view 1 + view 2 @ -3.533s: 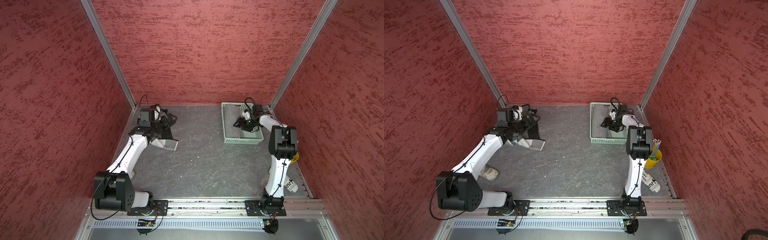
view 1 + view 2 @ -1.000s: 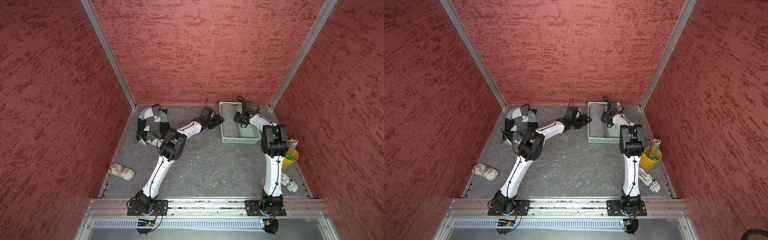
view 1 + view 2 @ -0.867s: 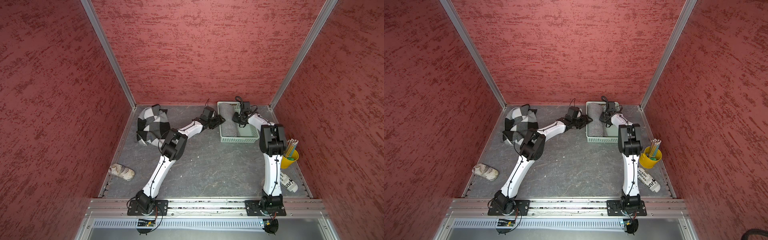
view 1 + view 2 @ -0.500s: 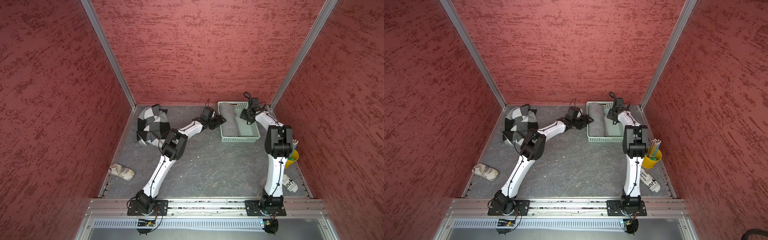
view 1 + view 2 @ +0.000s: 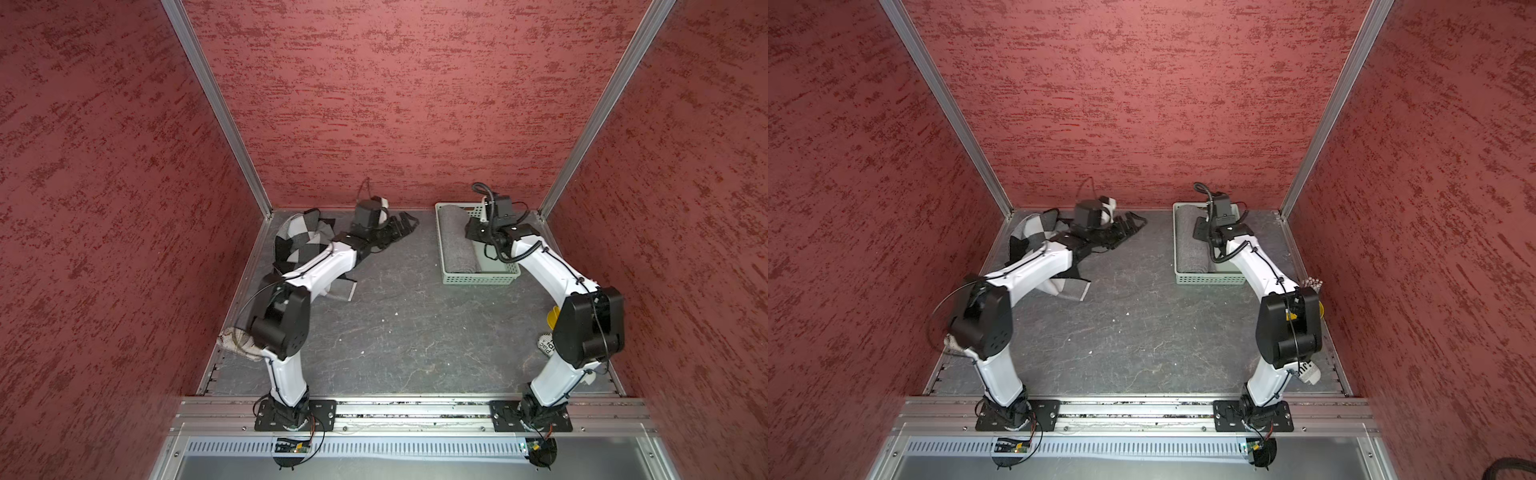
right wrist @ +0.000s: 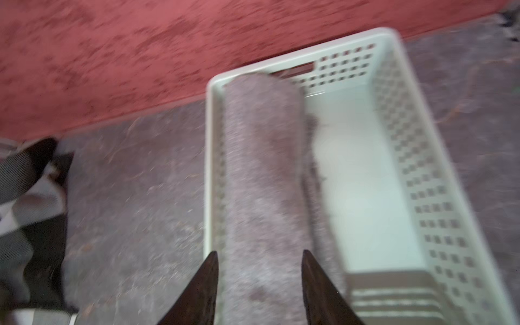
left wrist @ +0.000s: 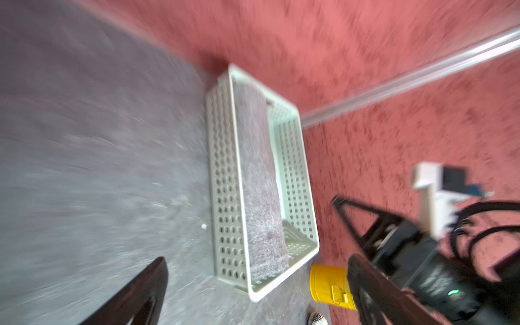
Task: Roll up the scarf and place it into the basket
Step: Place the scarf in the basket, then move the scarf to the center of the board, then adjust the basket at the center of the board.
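A rolled grey fuzzy scarf (image 5: 455,237) lies inside the shallow, pale mint-green perforated plastic basket (image 5: 478,278), along the wall nearer the left arm. To finish well, both arms should likely lift straight clear without snagging the roll. The right gripper (image 6: 260,253) hovers over the roll, jaws partly spread, gripping nothing. The left gripper (image 5: 401,224) gapes wide, empty.

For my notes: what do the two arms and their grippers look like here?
Both the left arm and right arm have white link shells, bulky black joint housings and black base plates. Thin black cables run along the links; a ribbed black hose loops at the right wrist. The left gripper and right gripper have dark, tapered, pointed fingers.
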`<action>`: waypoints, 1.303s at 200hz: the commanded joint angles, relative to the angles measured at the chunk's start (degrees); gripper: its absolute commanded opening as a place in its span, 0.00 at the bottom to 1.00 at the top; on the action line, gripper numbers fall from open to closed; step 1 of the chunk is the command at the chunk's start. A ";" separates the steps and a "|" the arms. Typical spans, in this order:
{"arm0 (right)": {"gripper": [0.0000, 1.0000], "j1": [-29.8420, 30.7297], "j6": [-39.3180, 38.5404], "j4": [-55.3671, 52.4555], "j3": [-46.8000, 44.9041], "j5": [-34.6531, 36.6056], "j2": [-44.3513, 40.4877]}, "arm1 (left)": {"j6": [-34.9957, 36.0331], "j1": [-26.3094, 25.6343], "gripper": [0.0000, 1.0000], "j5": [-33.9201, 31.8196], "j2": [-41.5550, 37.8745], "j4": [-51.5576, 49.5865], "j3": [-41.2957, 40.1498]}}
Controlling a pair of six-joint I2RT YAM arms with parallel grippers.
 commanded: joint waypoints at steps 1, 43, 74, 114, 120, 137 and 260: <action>0.47 7.11 0.98 1.57 -0.26 1.03 0.37 | 4.67 8.98 1.00 -5.01 -7.54 -6.46 -7.89; 0.44 18.60 1.39 1.20 4.89 1.10 9.45 | 9.43 29.46 1.00 -8.62 -18.32 -16.50 -16.64; 0.41 20.79 2.06 -0.10 8.88 0.16 17.38 | 13.23 38.88 1.00 -9.17 -14.51 -19.86 -14.72; 0.41 20.15 1.92 -1.24 10.17 3.94 22.91 | 14.37 42.75 1.00 -10.57 -3.26 -23.77 -7.53; 0.41 19.86 1.92 -1.25 10.04 4.23 23.33 | 14.39 42.84 1.00 -11.30 -1.92 -24.38 -6.66; 0.41 18.38 2.14 -0.92 9.05 4.37 24.06 | 14.50 42.86 1.00 -12.57 1.34 -25.60 -4.93; 0.41 9.45 2.98 6.84 -3.08 -4.89 15.85 | 10.55 17.59 0.14 3.20 8.85 -15.99 -12.85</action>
